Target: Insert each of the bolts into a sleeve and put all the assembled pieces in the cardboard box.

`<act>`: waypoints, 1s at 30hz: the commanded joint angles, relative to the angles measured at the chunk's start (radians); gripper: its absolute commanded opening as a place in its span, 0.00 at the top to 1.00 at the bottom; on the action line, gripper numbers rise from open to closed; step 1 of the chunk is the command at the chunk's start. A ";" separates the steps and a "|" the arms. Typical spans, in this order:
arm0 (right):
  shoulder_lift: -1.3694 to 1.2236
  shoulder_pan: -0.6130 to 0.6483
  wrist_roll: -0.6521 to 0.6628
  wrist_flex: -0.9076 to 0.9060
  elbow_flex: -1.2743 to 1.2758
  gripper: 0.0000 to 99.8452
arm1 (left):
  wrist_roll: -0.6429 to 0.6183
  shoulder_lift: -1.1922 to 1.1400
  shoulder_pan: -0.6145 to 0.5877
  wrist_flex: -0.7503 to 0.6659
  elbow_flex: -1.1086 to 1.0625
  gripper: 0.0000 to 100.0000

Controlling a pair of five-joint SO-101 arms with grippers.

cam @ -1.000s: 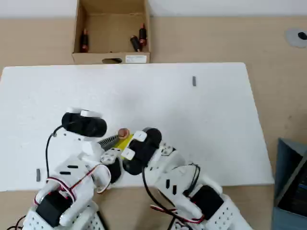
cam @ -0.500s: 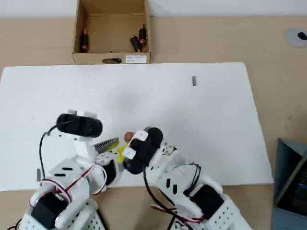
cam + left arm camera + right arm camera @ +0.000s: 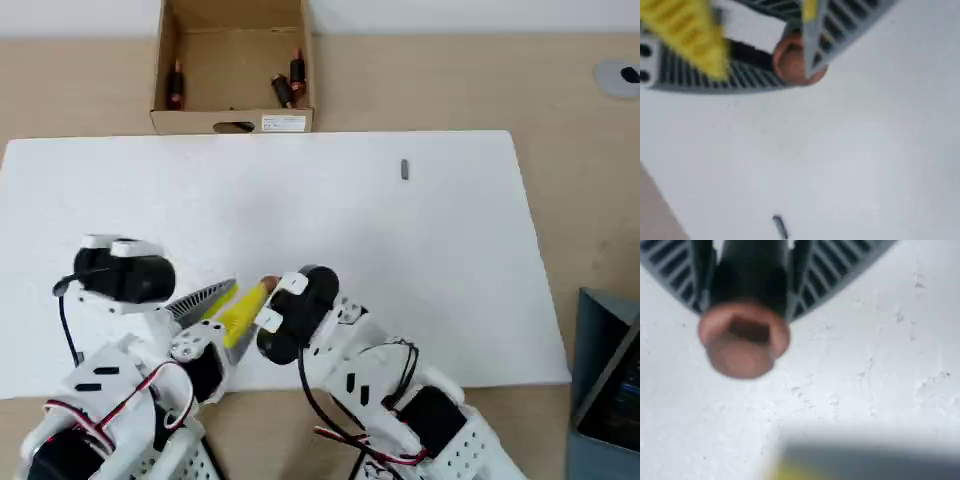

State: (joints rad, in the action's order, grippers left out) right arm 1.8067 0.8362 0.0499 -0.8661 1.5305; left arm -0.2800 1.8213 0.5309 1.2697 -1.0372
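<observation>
Your right gripper (image 3: 746, 302) is clamped on a black, copper-headed piece (image 3: 743, 347) over the mat (image 3: 400, 280); your left gripper (image 3: 238, 296) sits just beside it, the box (image 3: 232, 122) well ahead of both

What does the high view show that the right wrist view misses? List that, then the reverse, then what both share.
The high view adds the cardboard box holding three assembled pieces, both arms, and a small dark piece lying apart on the white mat. The right wrist view adds the right gripper shut on a black sleeve, and a dark recess in the copper bolt head. Shared: that bolt head and the white mat.
</observation>
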 commanded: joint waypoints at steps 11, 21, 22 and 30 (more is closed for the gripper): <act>0.105 -0.085 0.005 0.031 -0.016 0.99 | 0.213 0.004 -0.505 -0.003 -0.133 1.00; 0.107 -0.285 0.002 0.026 -0.036 0.99 | 0.253 0.004 -0.635 -0.008 -0.382 1.00; 0.107 -0.300 0.002 0.026 -0.036 0.99 | 0.253 0.004 -0.637 -0.021 -0.400 1.00; 0.107 -0.417 0.002 0.029 -0.036 0.99 | 0.253 0.004 -0.632 -0.127 -0.529 1.00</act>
State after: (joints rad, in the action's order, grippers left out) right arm 1.8067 0.4634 0.0499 -0.8661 1.5305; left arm -0.0361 1.8182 -0.0982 1.1853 -1.5405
